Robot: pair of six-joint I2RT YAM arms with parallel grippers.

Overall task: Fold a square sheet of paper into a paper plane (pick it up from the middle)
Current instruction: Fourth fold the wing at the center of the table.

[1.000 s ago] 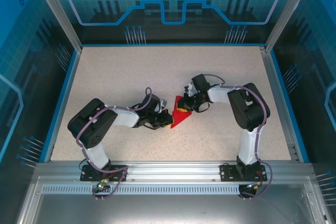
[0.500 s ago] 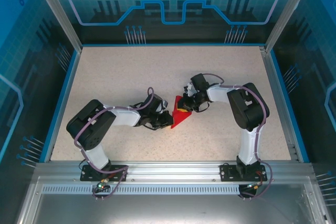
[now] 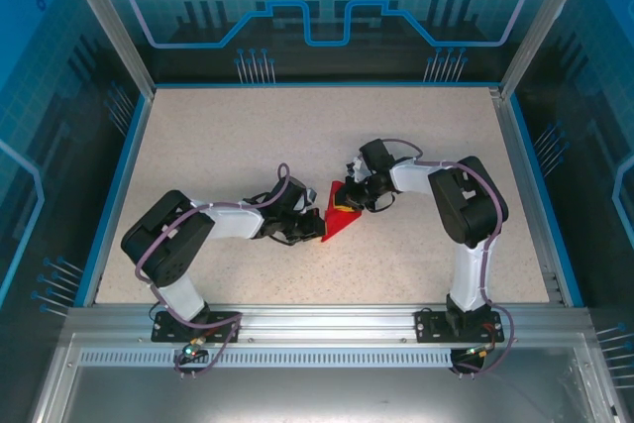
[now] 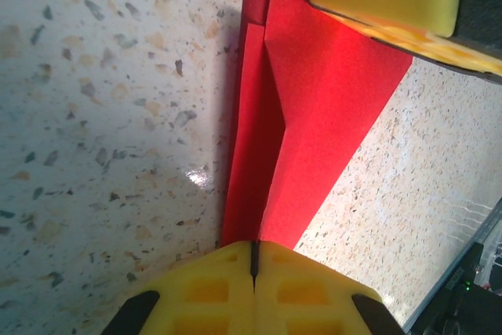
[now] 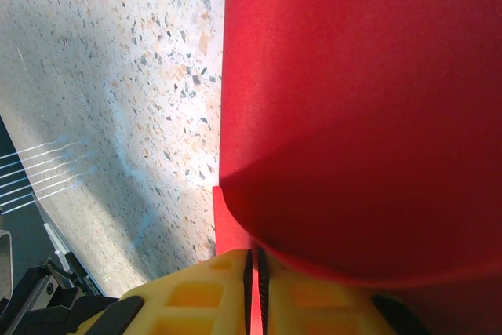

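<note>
Paper sheet (image 3: pixel 340 224), thin matte red, creased into a pointed wedge, lies mid speckled table (image 3: pixel 228 136); left gripper (image 4: pixel 254 268) and right gripper (image 5: pixel 252 271), yellow moulded pads (image 4: pixel 208 292), each pinched together on its edge.

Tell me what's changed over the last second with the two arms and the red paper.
The left arm's elbow swung slightly outward, toward the left near corner of the table. Nothing was taken hold of or let go. The left gripper and right gripper stay shut on opposite sides of the red paper, which lies where it was. The right arm barely moved.
</note>
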